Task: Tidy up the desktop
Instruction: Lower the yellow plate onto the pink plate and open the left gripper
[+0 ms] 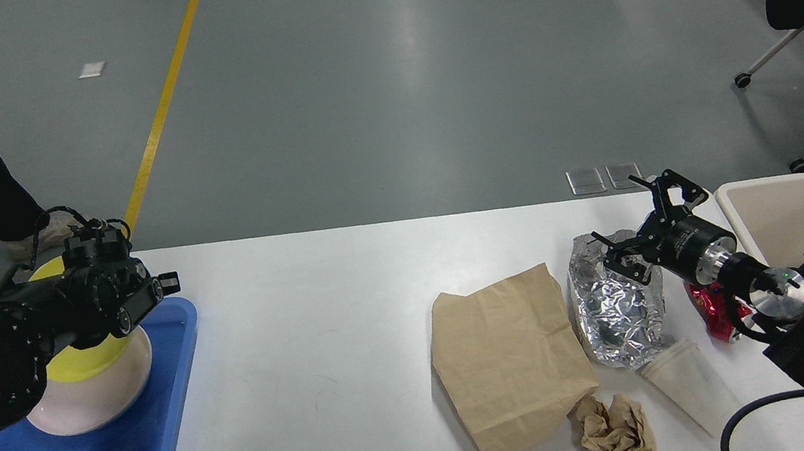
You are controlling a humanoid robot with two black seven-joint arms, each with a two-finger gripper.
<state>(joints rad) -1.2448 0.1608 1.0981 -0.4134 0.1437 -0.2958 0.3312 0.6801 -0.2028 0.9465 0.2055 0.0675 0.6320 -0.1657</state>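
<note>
Left gripper (144, 293) holding yellow plate (79, 364) above pink plate (111, 396). Right gripper (635, 236) spread open, empty, above foil (619, 313), 3 o'clock on bench (309, 348). Centre yellow plate before retracting.

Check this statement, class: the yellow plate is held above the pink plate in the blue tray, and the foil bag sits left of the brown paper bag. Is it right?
Not quite. In the head view the foil bag sits right of the brown paper bag, not left. The rest stands: the yellow plate is held above the pink plate in the blue tray.
</note>
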